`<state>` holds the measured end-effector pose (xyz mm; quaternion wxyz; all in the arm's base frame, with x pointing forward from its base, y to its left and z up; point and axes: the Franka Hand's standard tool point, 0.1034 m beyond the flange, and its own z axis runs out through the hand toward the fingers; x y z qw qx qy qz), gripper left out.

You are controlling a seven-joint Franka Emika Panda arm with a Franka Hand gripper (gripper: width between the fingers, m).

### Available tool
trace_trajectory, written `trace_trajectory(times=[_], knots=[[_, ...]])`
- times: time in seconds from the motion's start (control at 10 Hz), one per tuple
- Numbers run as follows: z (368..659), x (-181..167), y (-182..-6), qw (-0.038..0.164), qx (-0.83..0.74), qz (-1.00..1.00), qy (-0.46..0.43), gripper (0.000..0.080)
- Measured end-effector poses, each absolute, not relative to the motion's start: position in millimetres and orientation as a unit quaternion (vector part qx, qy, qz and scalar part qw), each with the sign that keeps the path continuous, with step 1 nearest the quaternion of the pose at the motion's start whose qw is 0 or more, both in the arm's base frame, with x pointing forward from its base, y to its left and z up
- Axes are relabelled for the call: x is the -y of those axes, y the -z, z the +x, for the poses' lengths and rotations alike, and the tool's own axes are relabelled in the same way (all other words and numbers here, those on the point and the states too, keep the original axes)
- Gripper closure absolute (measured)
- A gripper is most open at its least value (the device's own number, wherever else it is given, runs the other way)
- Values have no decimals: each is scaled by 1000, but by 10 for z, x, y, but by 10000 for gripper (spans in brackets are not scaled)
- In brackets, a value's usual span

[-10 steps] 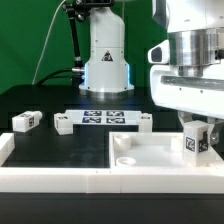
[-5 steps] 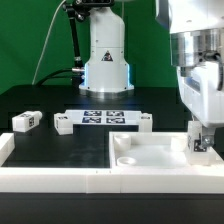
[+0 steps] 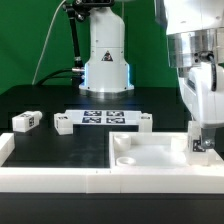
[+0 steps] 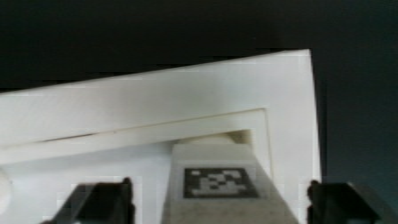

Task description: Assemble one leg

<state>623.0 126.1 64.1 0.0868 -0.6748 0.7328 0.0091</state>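
Observation:
A leg (image 3: 200, 143), a small white block, stands upright in the corner of the large white tray-like part (image 3: 150, 160) at the exterior view's right. My gripper (image 3: 201, 132) hangs straight over it with a finger on either side. In the wrist view the leg (image 4: 219, 180) shows its tag between the two dark fingers (image 4: 102, 200), with a gap on both sides. The jaws are open around the leg and do not touch it. Three more legs lie on the black table: one (image 3: 26, 120), another (image 3: 64, 123) and a third (image 3: 143, 122).
The marker board (image 3: 105, 118) lies flat behind the tray-like part. The arm's white base (image 3: 105, 60) stands at the back. A low white rim (image 3: 60, 178) runs along the front of the table.
A second ago my gripper held the leg with its tag facing the exterior camera. It has since turned about the vertical with the leg; the last half second shows almost no movement.

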Motion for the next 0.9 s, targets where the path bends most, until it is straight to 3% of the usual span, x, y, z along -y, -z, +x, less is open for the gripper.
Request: trace_trajectory(times=[0.1, 0.2, 0.5, 0.9], knots=[[6235, -1240, -641, 87, -699, -710, -4, 178], [6234, -1231, -640, 86, -655, -751, 1, 156], [6220, -1255, -645, 81, -531, -843, 4, 151], [6222, -1244, -649, 55, -290, -955, 31, 150]])
